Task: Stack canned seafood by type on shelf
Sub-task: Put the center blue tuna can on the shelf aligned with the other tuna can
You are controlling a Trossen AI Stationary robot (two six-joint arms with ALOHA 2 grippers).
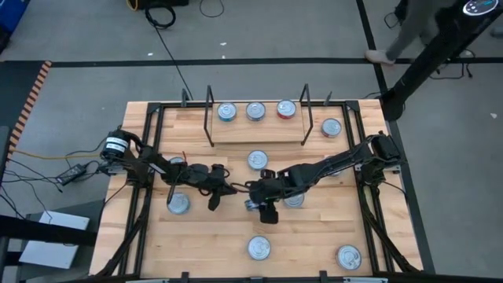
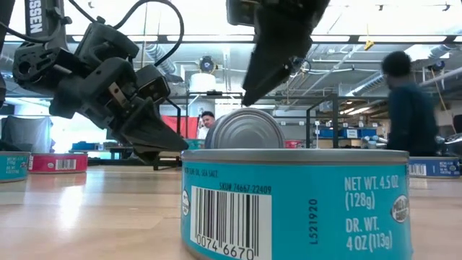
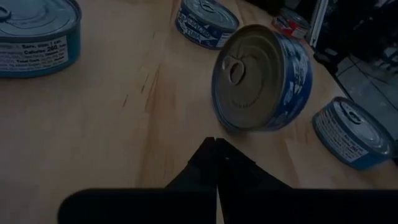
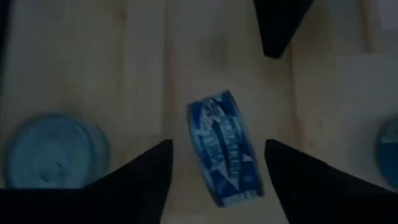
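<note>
The right gripper (image 1: 253,206) hangs over the middle of the table (image 1: 212,236), jaws spread wide and holding nothing; directly below them a blue-labelled tin (image 4: 227,149) stands on its edge on the wood, lid facing sideways; the left gripper (image 1: 233,188) sits just beside it, jaws closed and empty. The shelf (image 1: 255,131) lies along the table's far edge with three tins on it, two blue (image 1: 227,112) and one red (image 1: 286,109); other tins lie scattered flat, one near the table's front edge (image 1: 259,248).
</note>
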